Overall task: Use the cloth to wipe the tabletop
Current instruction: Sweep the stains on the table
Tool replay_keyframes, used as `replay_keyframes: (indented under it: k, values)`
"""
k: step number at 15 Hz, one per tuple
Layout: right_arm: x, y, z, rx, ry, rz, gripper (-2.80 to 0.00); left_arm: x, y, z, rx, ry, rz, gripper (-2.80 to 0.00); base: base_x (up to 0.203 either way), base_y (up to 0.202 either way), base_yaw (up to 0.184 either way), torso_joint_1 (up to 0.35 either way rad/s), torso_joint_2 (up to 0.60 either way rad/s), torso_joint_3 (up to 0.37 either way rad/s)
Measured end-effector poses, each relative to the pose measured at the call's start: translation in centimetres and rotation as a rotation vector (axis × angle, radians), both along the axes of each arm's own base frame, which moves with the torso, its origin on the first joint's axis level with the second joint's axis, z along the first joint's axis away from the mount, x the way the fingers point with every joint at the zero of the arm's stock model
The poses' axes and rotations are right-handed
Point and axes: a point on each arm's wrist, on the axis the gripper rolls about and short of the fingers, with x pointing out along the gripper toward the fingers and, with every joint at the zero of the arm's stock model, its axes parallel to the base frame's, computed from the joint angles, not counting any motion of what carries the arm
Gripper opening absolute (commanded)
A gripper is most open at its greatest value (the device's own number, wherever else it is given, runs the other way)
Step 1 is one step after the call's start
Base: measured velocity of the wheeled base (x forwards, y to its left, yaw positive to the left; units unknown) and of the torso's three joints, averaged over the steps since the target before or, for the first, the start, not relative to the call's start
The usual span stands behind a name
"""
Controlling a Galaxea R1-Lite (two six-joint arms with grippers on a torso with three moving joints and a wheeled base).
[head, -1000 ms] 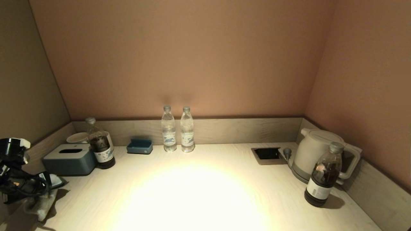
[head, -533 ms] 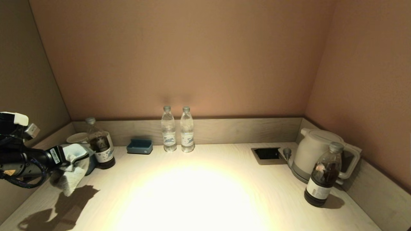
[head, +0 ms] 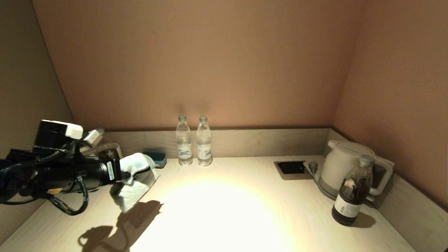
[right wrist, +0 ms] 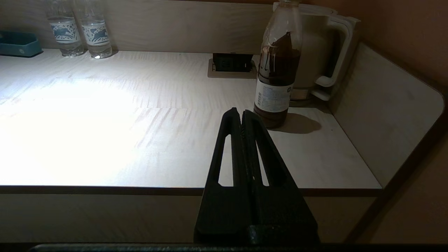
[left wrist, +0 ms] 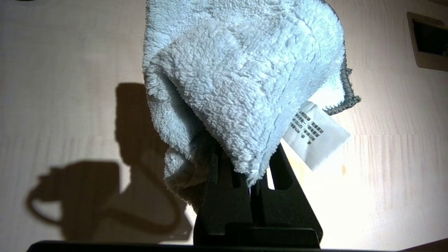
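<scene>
My left gripper [head: 131, 173] is shut on a pale blue fluffy cloth [head: 134, 183] and holds it in the air above the left part of the light wooden tabletop [head: 224, 210]. The cloth hangs down from the fingers and casts a shadow on the wood. In the left wrist view the cloth [left wrist: 238, 77] drapes over my left gripper [left wrist: 250, 157], with a white care label [left wrist: 316, 134] on one edge. My right gripper [right wrist: 241, 117] is shut and empty, parked off the table's front edge near the right end.
Two clear water bottles [head: 193, 141] stand at the back wall. A dark bottle [head: 352, 190] and a white kettle [head: 344, 168] stand at the right, beside a recessed socket box [head: 291, 168]. A blue tray [head: 159, 158] sits back left, behind my arm.
My left arm has risen from the front left corner and swung right and forward over the table, carrying the cloth. It now hides the tissue box and the left dark bottle.
</scene>
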Motion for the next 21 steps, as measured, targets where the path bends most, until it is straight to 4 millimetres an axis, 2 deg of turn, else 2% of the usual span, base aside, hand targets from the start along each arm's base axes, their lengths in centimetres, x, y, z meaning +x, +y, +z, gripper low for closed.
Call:
replay_keyframes:
  k: [3, 6, 10, 21]
  values:
    - [0.0, 0.0, 0.0, 0.000, 0.000, 0.000, -2.80, 0.9, -3.8, -2.5, 0.068, 0.030, -0.031, -2.80, 0.000, 0.000, 0.000, 0.000, 0.00, 0.000]
    - [0.0, 0.0, 0.0, 0.000, 0.000, 0.000, -2.80, 1.2, -5.9, -4.3, 0.108, 0.039, -0.028, -2.80, 0.000, 0.000, 0.000, 0.000, 0.00, 0.000]
    - [0.0, 0.0, 0.0, 0.000, 0.000, 0.000, -2.80, 0.7, -9.1, -5.9, 0.126, 0.041, -0.062, -2.80, 0.000, 0.000, 0.000, 0.000, 0.00, 0.000]
    - [0.0, 0.0, 0.0, 0.000, 0.000, 0.000, -2.80, -3.6, -14.9, -6.4, 0.161, 0.028, -0.174, -2.80, 0.000, 0.000, 0.000, 0.000, 0.00, 0.000]
